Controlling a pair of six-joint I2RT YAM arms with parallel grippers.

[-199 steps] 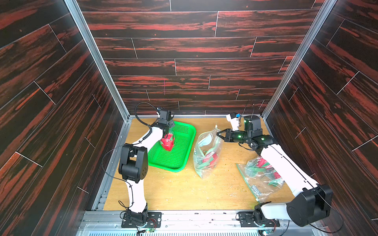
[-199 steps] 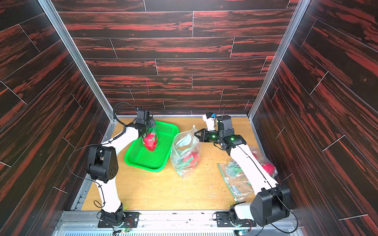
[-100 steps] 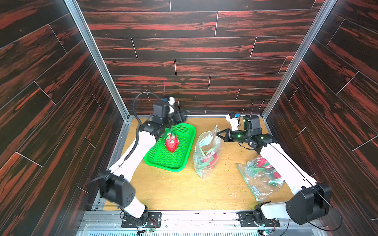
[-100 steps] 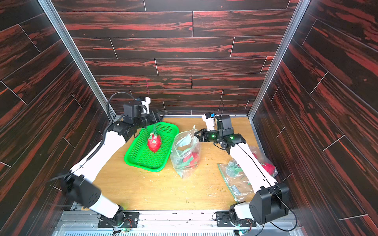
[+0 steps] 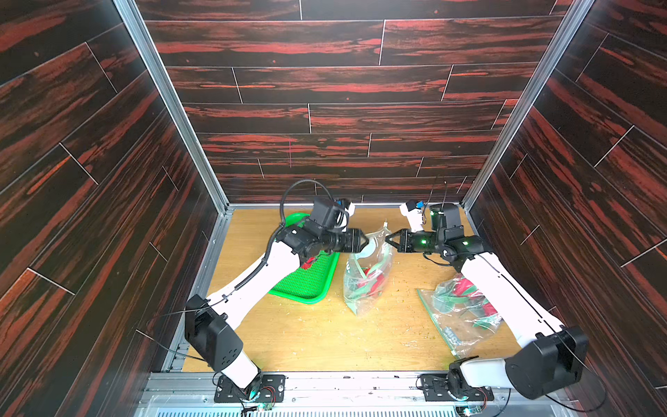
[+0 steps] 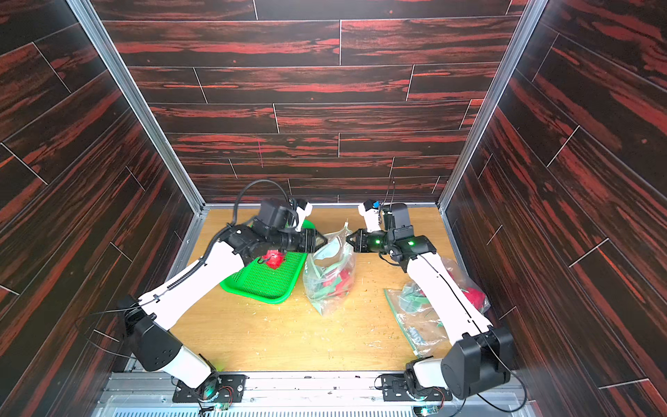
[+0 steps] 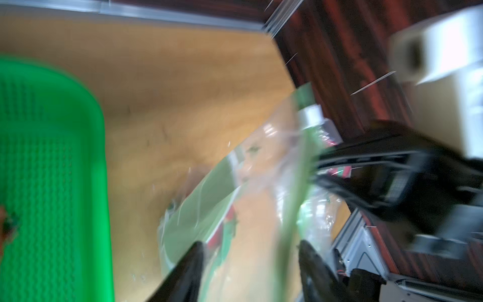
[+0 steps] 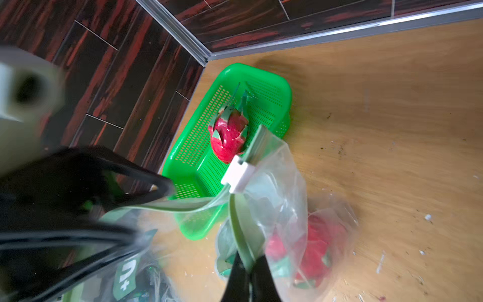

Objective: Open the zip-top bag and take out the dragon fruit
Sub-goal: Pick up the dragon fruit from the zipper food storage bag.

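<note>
The clear zip-top bag [image 5: 364,289] [image 6: 326,289] stands upright mid-table, mouth open, with red dragon fruit [image 5: 373,281] [image 8: 313,248] inside. My right gripper [image 5: 388,240] [image 8: 248,261] is shut on the bag's green zip rim. My left gripper [image 5: 362,241] [image 7: 251,251] is open at the opposite side of the mouth, with the bag's rim between its spread fingers. Another dragon fruit [image 8: 228,136] [image 6: 273,259] lies in the green basket [image 5: 310,298] [image 8: 261,74], partly hidden by my left arm in both top views.
A second clear bag [image 5: 462,310] [image 6: 418,317] holding red fruit lies flat at the right, under my right arm. The basket [image 6: 260,296] sits just left of the standing bag. Crumbs dot the wooden floor. Dark walls close in on three sides.
My left gripper let go of the dragon fruit in the basket, rose and swung right to the bag's mouth. The right gripper kept its hold on the rim.
</note>
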